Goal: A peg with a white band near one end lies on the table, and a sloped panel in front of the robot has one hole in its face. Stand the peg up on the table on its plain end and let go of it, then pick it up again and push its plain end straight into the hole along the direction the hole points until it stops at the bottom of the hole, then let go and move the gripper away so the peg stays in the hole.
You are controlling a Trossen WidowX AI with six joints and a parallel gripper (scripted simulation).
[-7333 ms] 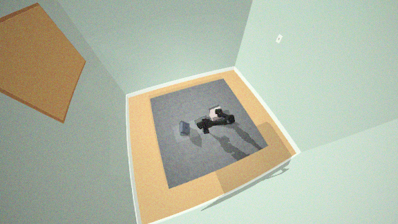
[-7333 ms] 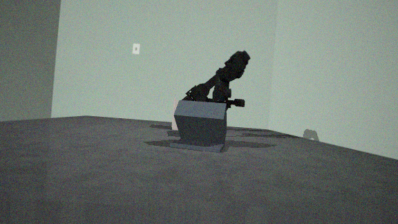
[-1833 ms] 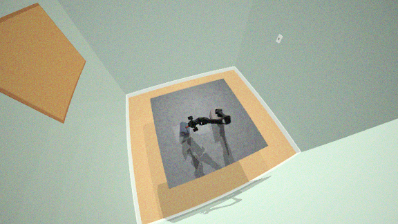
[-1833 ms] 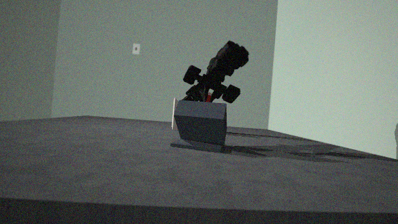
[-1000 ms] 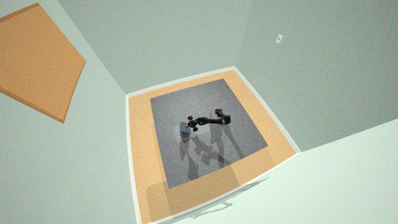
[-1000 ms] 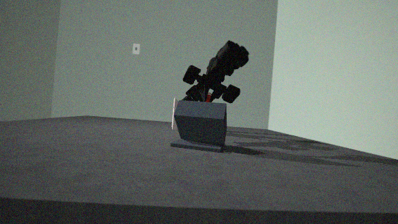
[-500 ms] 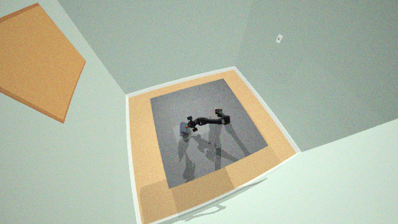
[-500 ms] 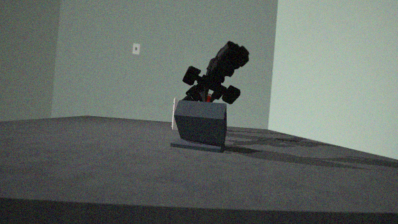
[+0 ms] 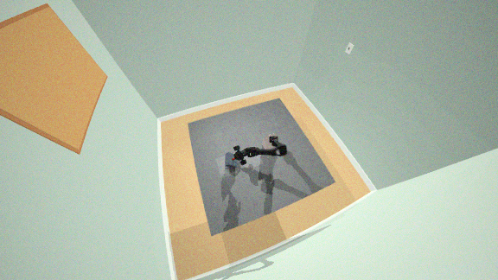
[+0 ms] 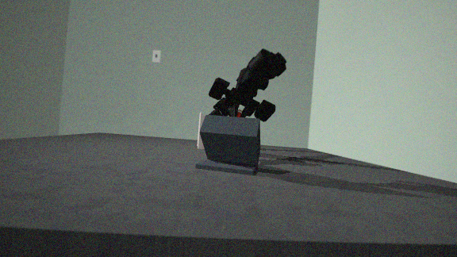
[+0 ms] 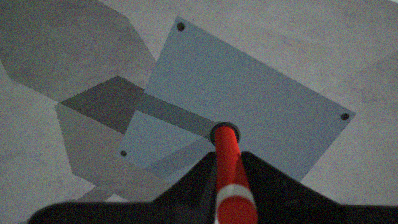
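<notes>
The red peg (image 9: 233,159) (image 10: 239,113) (image 11: 228,152) is held between the fingers of my gripper (image 10: 238,113) (image 11: 228,159), which is shut on it. Its white band is near the end closer to the wrist camera. The sloped panel (image 10: 230,148) (image 11: 240,80) is blue-grey; the exterior view shows its back. In the wrist view the peg's plain end is at the mouth of the hole, inside the dark ring's outline, and its shadow runs up to the ring. How deep the end sits is hidden. The fingers are above the panel face.
The panel has small dark dots near its corners and stands on a flat base (image 10: 226,167). The arm (image 9: 259,151) reaches to it from the right in the top view. Arm shadows fall across the panel and the grey table top (image 9: 242,117) (image 10: 119,186).
</notes>
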